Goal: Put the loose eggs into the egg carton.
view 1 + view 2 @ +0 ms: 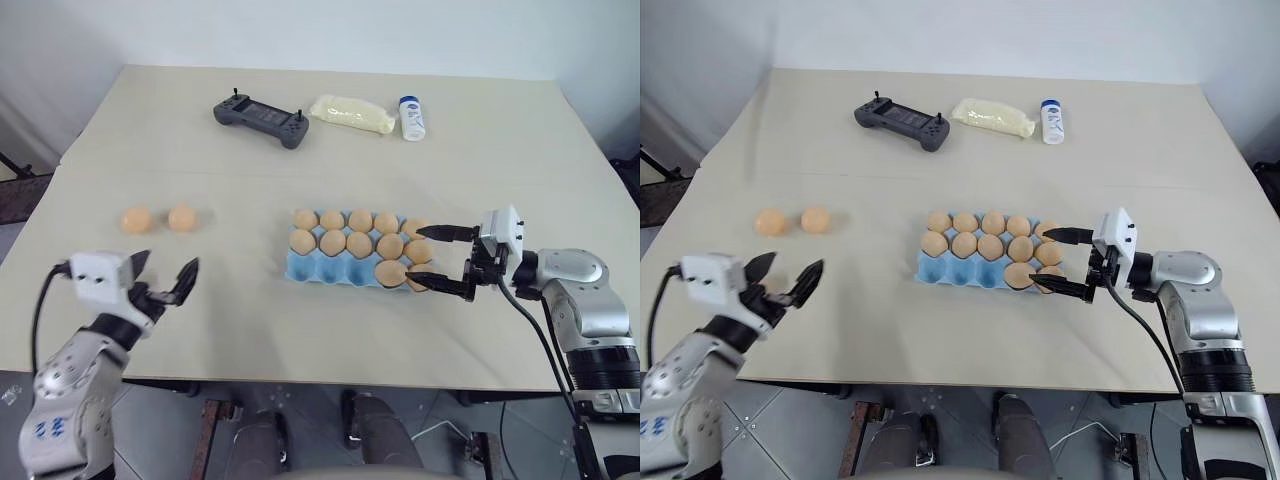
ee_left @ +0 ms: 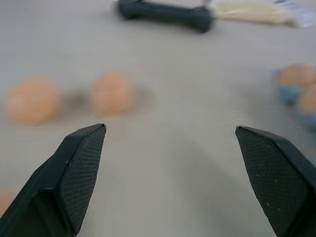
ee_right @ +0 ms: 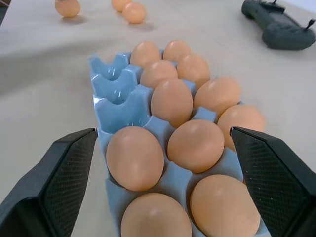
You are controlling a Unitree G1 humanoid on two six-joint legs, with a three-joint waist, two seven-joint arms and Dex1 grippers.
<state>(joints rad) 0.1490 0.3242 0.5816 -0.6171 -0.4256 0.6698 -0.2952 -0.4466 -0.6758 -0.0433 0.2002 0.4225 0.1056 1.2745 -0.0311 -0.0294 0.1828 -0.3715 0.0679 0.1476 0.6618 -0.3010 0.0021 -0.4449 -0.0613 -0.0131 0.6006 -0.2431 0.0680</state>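
Table: beige top, everything sat on it.

Egg carton: light blue moulded tray, lidless, right of table centre set back from the front edge. Back and middle rows full. Near row: the three cups toward the left end were bare blue, the two at the right end held eggs.

Eggs in carton: tan, matte, seated upright in their cups, neighbours touching or nearly so.

Loose eggs: two lay side by side on the bare table, well to the left of the carton, just apart from each other. The right wrist view showed three tan eggs beyond the carton's far end.

Left gripper: hung over the front-left part of the table, in front of the two loose eggs and apart from them, pointing toward them. Jaws wide, nothing between them. Left wrist view looked past both black fingers at the two eggs, blurred.

Right gripper: at the carton's right end, pointing left along the rows. Jaws spread wide, one finger by the back corner, the other by the front corner egg. Contact with that egg couldn't be told. Nothing gripped.

Controller: dark grey handheld, far side of table, well apart from the carton.

Pale yellow bag: just right of the controller.

White bottle: blue cap, lying beside the bag.
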